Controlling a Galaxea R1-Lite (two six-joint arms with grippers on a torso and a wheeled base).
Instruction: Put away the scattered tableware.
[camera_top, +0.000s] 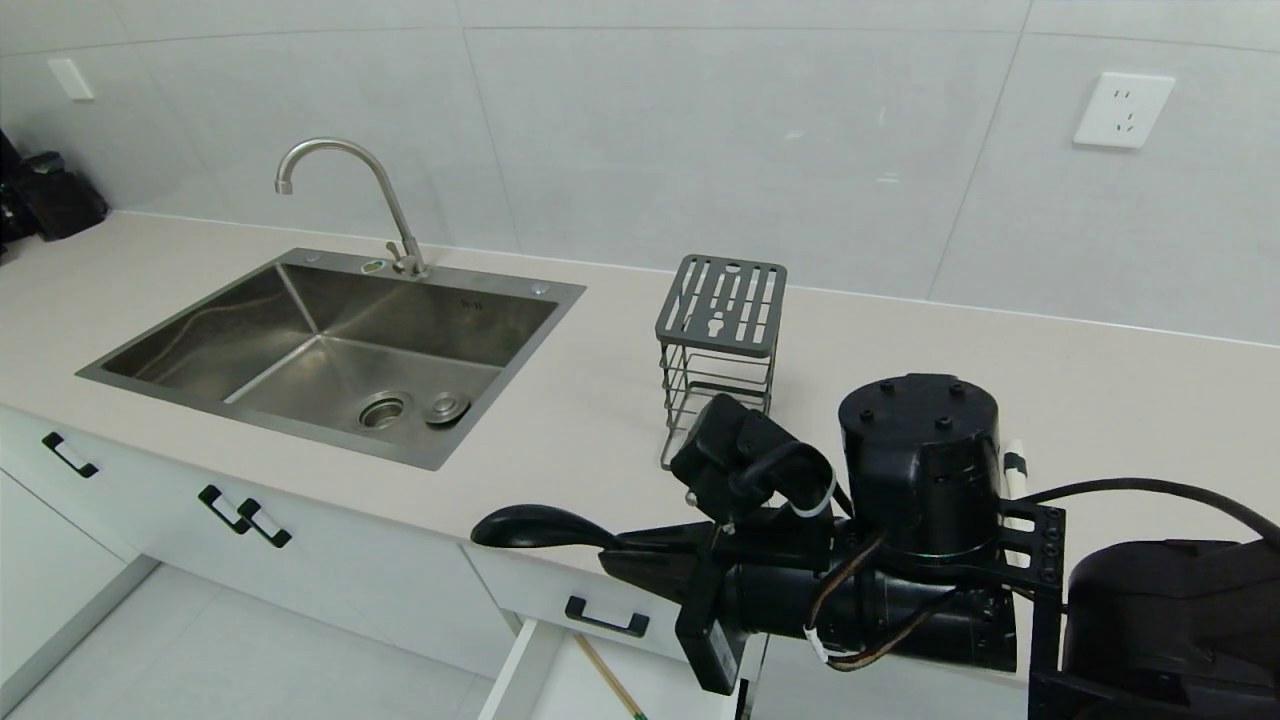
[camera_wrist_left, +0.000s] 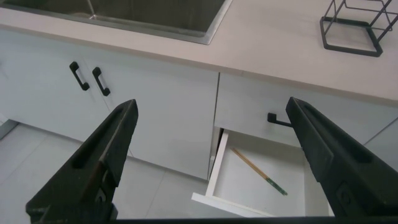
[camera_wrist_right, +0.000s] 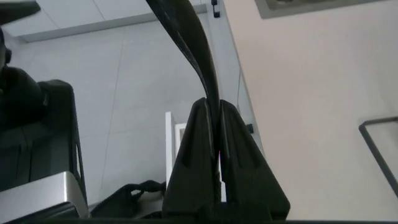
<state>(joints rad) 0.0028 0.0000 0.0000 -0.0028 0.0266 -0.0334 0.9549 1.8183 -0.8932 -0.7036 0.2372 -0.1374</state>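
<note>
Where the tabletop (camera_top: 600, 400) begins at the left, a steel sink (camera_top: 200, 345) is set into it, with a curved tap (camera_top: 345, 175) rising from its far rim. Two cabinet doors (camera_wrist_left: 124, 118) with dark handles stand below the sink.

The left hand (camera_wrist_left: 211, 109) hangs in front of these cabinet fronts, off the tabletop edge. It is released: its two fingers (camera_wrist_left: 99, 162) are spread wide with nothing between them.

A drawer (camera_top: 515, 665) (camera_wrist_left: 214, 168) stands pulled open below the tabletop edge, under a closed drawer front with a dark handle. Two chopsticks lie slantwise on the drawer floor.

A black spoon (camera_top: 535, 527) (camera_wrist_right: 186, 37) is held level above the front edge of the tabletop, its bowl pointing toward the sink side. The right hand (camera_top: 640, 550) (camera_wrist_right: 213, 109) is clenched on the spoon handle.

A grey wire rack (camera_top: 720, 350) (camera_wrist_left: 354, 28) with a slotted top stands upright on the tabletop behind the right hand, apart from the sink.

A white object (camera_top: 1013, 468) with a dark band lies on the tabletop farther right, mostly hidden behind the right arm; its kind cannot be told. A wall socket (camera_top: 1123, 110) sits high on the tiles at the far right.
</note>
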